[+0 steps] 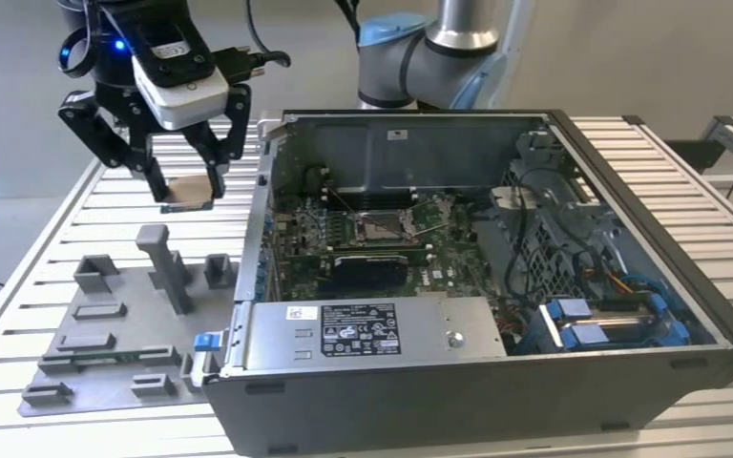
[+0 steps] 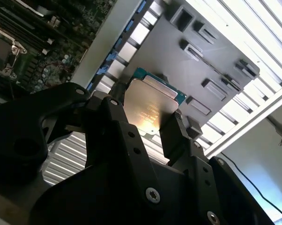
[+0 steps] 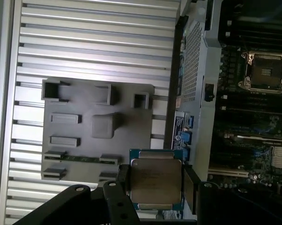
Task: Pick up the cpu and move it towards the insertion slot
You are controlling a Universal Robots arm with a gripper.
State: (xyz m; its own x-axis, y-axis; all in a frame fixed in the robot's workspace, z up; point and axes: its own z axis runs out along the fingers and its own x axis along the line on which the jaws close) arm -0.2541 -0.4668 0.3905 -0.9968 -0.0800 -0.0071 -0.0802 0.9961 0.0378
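Note:
The cpu (image 1: 190,190) is a flat square chip with a silvery top, held in the air above the slatted table at the exterior view's left. My gripper (image 1: 188,187) is shut on the cpu (image 3: 156,180), its black fingers (image 3: 189,187) pressing on two opposite edges; the cpu (image 2: 149,108) shows between them in both wrist views. The insertion slot (image 1: 381,224) is the silver-framed square socket with a dark centre on the motherboard inside the open computer case. The insertion slot (image 3: 264,70) lies well off to the side of the chip.
A gray fixture plate (image 1: 118,329) with raised blocks and an upright post (image 1: 167,267) lies on the table below the gripper. The open computer case wall (image 1: 260,219) stands between the gripper and the motherboard. A power supply (image 1: 366,329) and blue drive brackets (image 1: 596,320) occupy the case front.

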